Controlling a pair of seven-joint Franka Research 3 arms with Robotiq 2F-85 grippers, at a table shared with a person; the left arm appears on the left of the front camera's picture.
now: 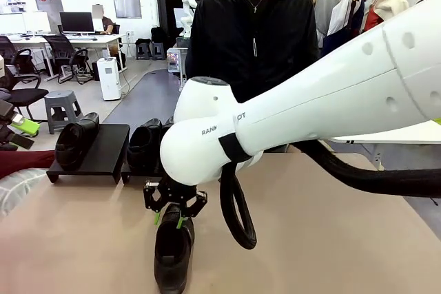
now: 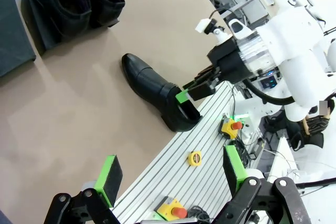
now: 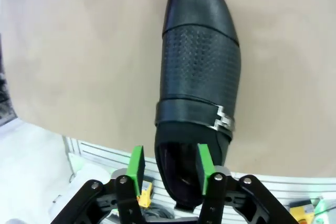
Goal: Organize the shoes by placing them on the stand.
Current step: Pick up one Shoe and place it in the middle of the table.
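One shoe (image 3: pixel 199 77) lies near-edge on the surface (image 3: pixel 79 51); right hand (image 3: pixel 169 167) is above its opening, jaws half-parted, not gripping it. Risk: slipping off when lifted.

A tan table (image 1: pixel 331 239) spreads across the foreground, and a person in a black hooded jacket (image 1: pixel 251 32) stands at its far side. Behind, a white air purifier (image 1: pixel 109 78) stands on the floor near a grey stool (image 1: pixel 62 107) and desks with monitors (image 1: pixel 76 21). A ribbed metal plate (image 2: pixel 194 179) at the table's near edge carries yellow emergency-stop buttons (image 2: pixel 232 126).
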